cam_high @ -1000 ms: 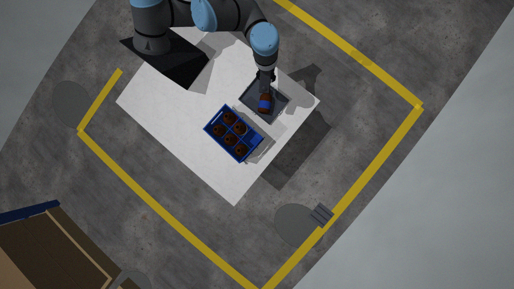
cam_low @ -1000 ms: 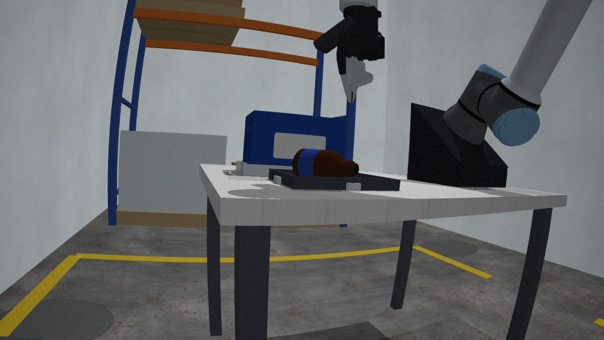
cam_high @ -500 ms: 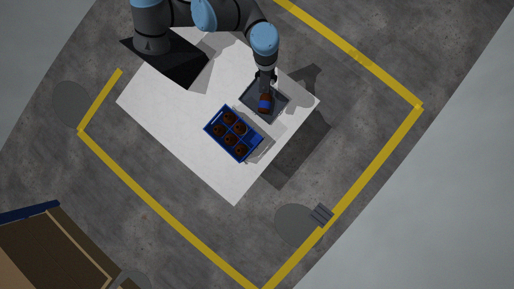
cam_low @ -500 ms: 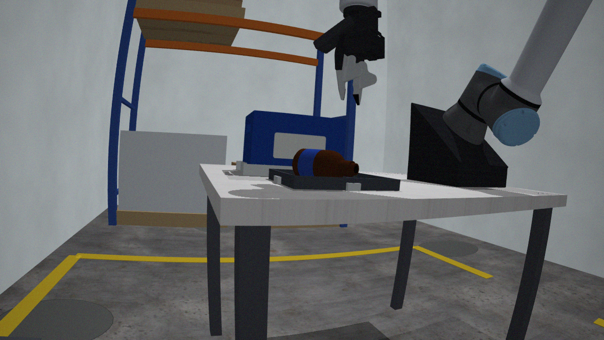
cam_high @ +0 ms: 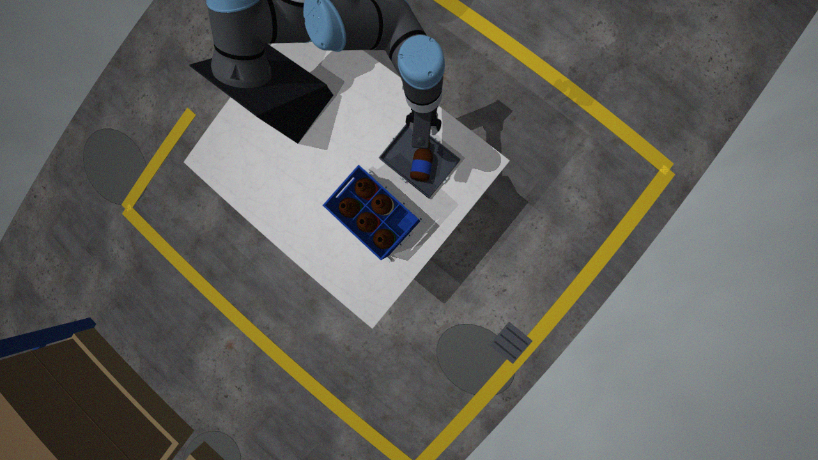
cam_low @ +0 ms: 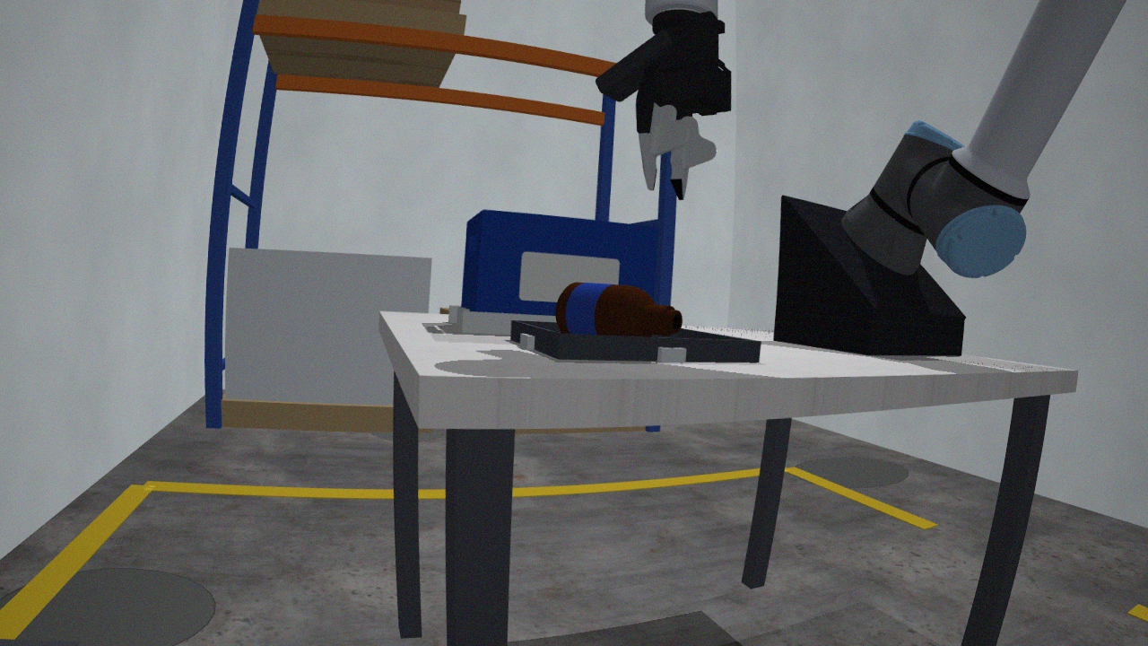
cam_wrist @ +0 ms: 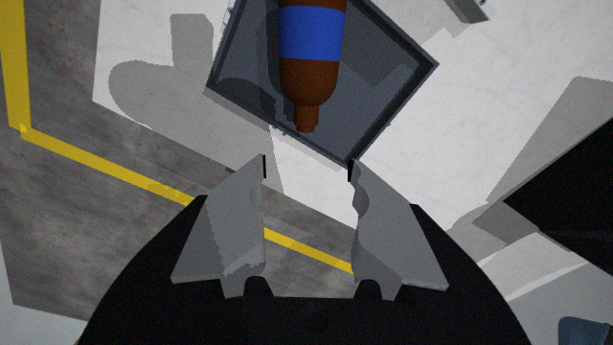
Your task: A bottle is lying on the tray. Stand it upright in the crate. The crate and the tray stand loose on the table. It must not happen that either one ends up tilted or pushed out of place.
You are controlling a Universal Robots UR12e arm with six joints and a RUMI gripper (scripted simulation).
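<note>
Hanging high above the tray [cam_low: 706, 346], your gripper [cam_low: 665, 178] points straight down with its jaws partly apart and nothing between them. You can see bare worktop [cam_wrist: 460, 125] and floor through the gap in the wrist view. The brown bottle [cam_wrist: 310, 57] with the blue label band lies on its side in the dark grey tray, well below the jaws and not touching them. In the wrist view its neck points toward the jaws, the mouth stopping short of the tray's near corner, and the bottle's long axis runs roughly in line with the middle of the gap. From the exterior view the bottle [cam_low: 612, 309] rests flat, neck toward the arm's black base block [cam_low: 850, 297], and the jaw tips hang roughly over the neck end. The blue crate [cam_high: 372, 213] sits just beside the tray [cam_high: 394, 155] on the worktop [cam_high: 274, 171]. Five of its six cells hold upright brown bottles; the cell at the corner nearest the tray shows only blue floor.
</note>
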